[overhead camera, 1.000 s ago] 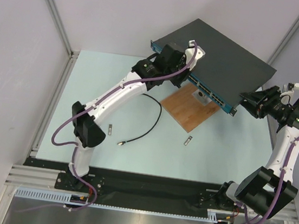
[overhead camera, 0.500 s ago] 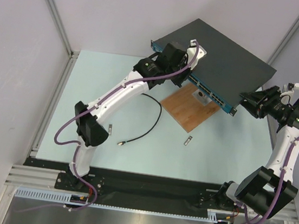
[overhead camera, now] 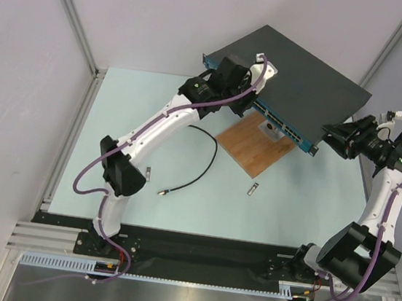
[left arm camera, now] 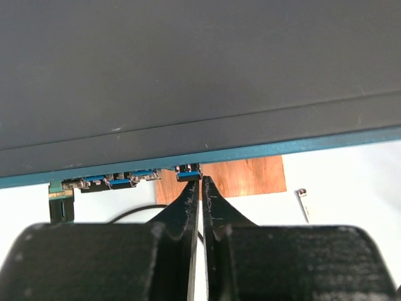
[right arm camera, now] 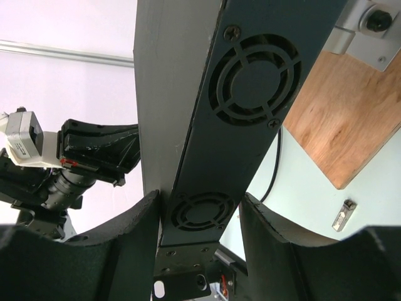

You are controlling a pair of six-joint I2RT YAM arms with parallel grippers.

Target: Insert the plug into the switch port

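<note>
Desk (overhead camera: 116,125): pale blue, white walls around.
Switch (overhead camera: 298,74): far side, wooden board (overhead camera: 249,149) just before it.
Left jaws: nearly closed, tips at the blue plug (left arm camera: 188,176) on the front face.
Right jaws: clamping the Switch's right end.

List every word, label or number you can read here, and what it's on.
None can be read.
The switch: no print shows on its black top; any marks by its ports are too small.
A red strip on the far black housing: too blurred.
</note>
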